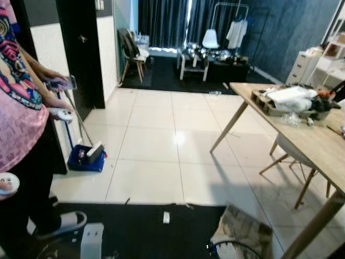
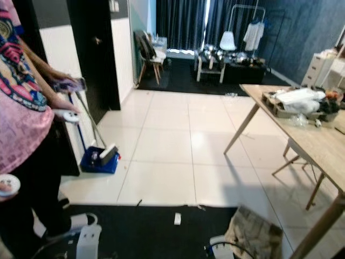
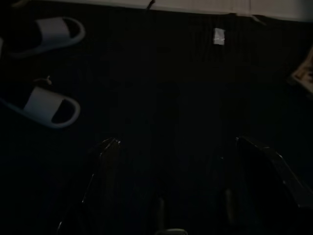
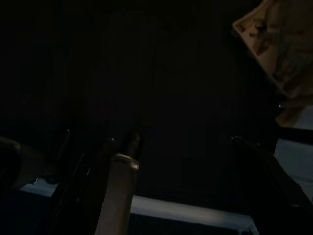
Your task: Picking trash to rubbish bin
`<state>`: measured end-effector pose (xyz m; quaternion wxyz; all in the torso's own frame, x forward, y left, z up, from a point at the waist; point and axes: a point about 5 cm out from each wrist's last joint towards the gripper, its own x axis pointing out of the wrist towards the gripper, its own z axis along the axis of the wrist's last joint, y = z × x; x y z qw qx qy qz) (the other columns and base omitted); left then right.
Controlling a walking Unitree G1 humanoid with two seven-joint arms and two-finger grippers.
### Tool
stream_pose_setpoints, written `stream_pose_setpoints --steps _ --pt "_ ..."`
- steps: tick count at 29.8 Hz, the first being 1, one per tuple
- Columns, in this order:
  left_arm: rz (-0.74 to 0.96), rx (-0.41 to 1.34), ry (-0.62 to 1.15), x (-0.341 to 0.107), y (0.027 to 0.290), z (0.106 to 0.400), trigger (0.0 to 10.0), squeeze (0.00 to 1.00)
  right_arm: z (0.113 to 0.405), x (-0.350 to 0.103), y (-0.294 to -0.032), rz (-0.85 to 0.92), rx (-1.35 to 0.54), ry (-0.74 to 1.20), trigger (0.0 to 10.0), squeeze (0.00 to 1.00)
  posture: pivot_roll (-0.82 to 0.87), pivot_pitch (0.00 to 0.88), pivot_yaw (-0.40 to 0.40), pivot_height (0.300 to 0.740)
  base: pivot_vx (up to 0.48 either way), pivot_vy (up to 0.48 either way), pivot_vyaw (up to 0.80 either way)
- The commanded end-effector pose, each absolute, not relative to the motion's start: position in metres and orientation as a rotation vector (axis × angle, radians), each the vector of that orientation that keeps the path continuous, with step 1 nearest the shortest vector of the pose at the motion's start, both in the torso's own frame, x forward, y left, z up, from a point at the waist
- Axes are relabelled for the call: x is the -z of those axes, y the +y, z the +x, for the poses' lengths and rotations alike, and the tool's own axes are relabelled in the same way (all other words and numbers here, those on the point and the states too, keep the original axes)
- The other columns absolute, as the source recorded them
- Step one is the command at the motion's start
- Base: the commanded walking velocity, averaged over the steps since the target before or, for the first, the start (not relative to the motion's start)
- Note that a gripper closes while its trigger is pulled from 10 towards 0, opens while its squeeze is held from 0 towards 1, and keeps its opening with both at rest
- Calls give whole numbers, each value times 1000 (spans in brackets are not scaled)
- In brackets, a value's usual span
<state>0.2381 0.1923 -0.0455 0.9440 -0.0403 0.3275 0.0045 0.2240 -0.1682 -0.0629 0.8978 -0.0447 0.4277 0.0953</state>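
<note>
1. Writing cannot be read anywhere; the print on one person's [image 1: 19,102] pink shirt is too blurred to make out as words.
2. One small white scrap of trash [image 1: 166,217] lies on the black mat [image 1: 145,229] near the mat's edge with the white floor tiles [image 1: 156,151]; the left wrist view shows the same scrap [image 3: 218,35] far ahead of the fingers.
3. One blue dustpan [image 1: 86,158] stands on the tiles at the left, beside the black wall, with a long handle rising toward the people.
4. Two people stand at the left edge, one mostly hidden, with a phone [image 1: 60,82] and two white controllers [image 1: 60,114] in their hands.
5. Two white slippers [image 3: 46,105] lie on the mat in the left wrist view, one just beyond the other.
6. One crumpled brown paper bag [image 1: 242,232] sits at the mat's right side, near a leg of the wooden table [image 1: 307,140].
7. One table stands at the right, with a tray of mixed items [image 1: 291,102] on top that I cannot count.
8. One wooden chair [image 1: 132,54] stands by the far doorway, and one clothes rack [image 1: 229,24] stands against the dark curtains.
9. Left gripper [image 3: 176,156] hangs over the dark mat with its two black fingers spread apart and nothing between them.
10. Right gripper [image 4: 171,161] hangs low over the mat as well, fingers apart and nothing between them, with the paper bag off to one side.
</note>
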Motion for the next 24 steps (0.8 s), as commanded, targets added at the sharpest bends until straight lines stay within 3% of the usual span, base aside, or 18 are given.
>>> stream_pose_setpoints --steps 1,24 --pt "-66 -4 687 49 192 234 10000 0 221 65 -170 -82 -182 898 10000 0 46 13 -62 740 0 0 0" --pt "4 33 742 56 190 224 10000 0 213 70 -168 -115 -189 926 10000 0 48 0 -52 740 0 0 0"
